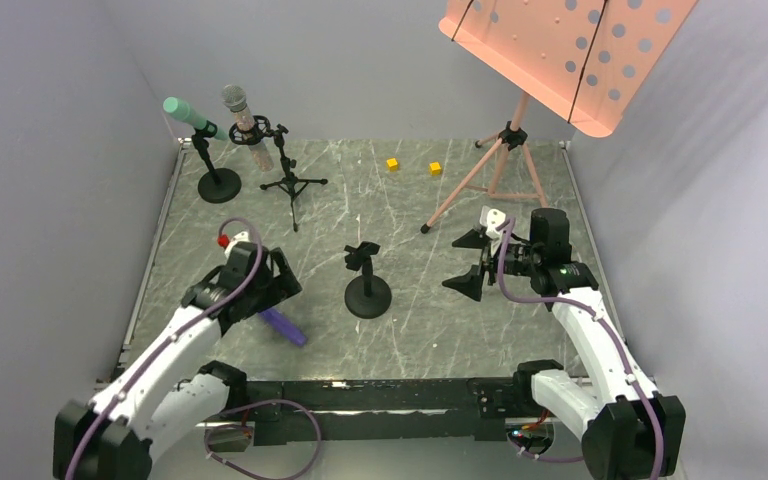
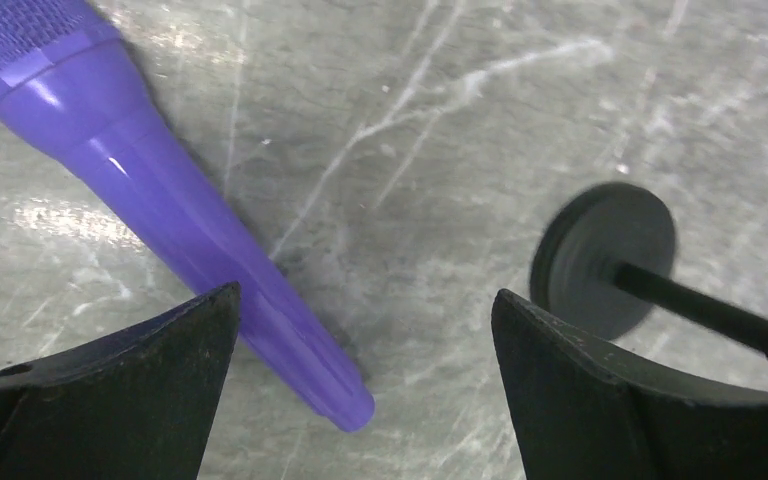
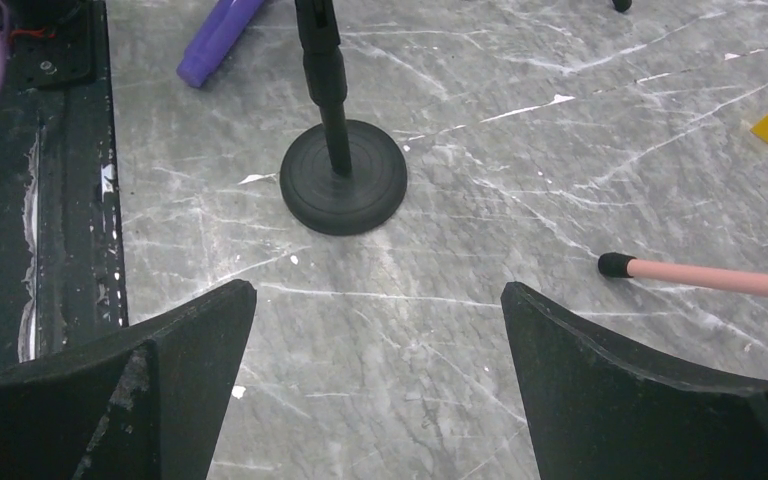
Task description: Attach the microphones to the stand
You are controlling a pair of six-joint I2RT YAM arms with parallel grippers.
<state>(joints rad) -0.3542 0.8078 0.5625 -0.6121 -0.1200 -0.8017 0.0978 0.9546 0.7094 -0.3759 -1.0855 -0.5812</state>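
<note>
The purple microphone (image 1: 285, 326) is seen lying flat on the grey marbled surface (image 1: 410, 330), near the front left. The left hand (image 1: 265, 285) is held over it, spread wide, with nothing gripped. In the left wrist view the tapered tail of the purple microphone (image 2: 160, 200) is found between the two fingers, closer to the one at the picture's left; whether it is touched cannot be told.

An empty round-based stand (image 1: 367, 285) is placed upright at the centre of the surface, between the two arms. The right hand (image 1: 470, 262) is held to its right, also spread wide and empty, apart from the stand.

At the far left, the teal-green microphone (image 1: 188, 114) is carried tilted in a second round-based stand (image 1: 219, 184). Just beside it the glittery microphone (image 1: 237, 108), silver mesh head up, is seated in a tripod stand (image 1: 290, 180).

Two yellow cubes (image 1: 392, 164) are set at the far edge, and a pink music stand (image 1: 560, 50) is stood at the far right
</note>
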